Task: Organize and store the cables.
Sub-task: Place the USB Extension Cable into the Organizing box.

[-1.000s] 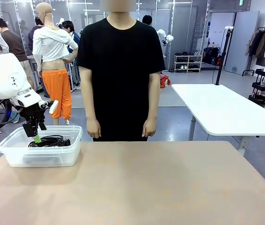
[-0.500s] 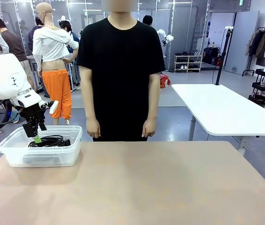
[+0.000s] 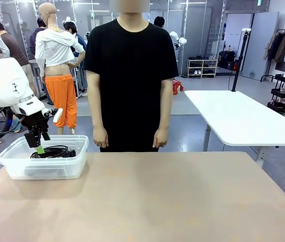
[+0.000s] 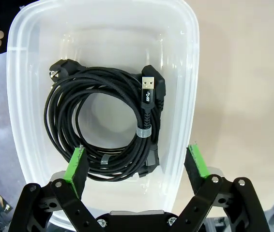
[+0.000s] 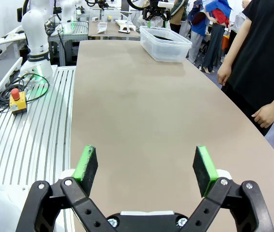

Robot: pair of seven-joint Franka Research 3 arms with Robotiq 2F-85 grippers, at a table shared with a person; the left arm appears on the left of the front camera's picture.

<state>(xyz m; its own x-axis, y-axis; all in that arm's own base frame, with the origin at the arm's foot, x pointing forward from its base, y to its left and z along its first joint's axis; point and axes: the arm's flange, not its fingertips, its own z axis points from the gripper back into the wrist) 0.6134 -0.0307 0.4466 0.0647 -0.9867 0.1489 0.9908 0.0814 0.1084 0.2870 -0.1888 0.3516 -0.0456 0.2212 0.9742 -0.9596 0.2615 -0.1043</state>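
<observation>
The cables (image 4: pixel 103 125) lie as flat black coils inside a clear plastic bin (image 4: pixel 188 72); a USB plug and a pale tie band show on top. In the front view the cables (image 3: pixel 54 151) rest in the bin (image 3: pixel 44 169) at the table's far left. My left gripper (image 4: pixel 136 166) hangs open just above the bin, one pad over the coils and the other over the bin's rim, holding nothing. The left gripper (image 3: pixel 38 144) sits over the bin. My right gripper (image 5: pixel 145 169) is open and empty above bare tabletop, far from the bin (image 5: pixel 166 43).
A person in a black shirt (image 3: pixel 131 75) stands at the far edge of the table, both hands down at their sides. The brown tabletop (image 3: pixel 152 201) stretches bare to the right of the bin. A white table (image 3: pixel 238 118) stands behind at right.
</observation>
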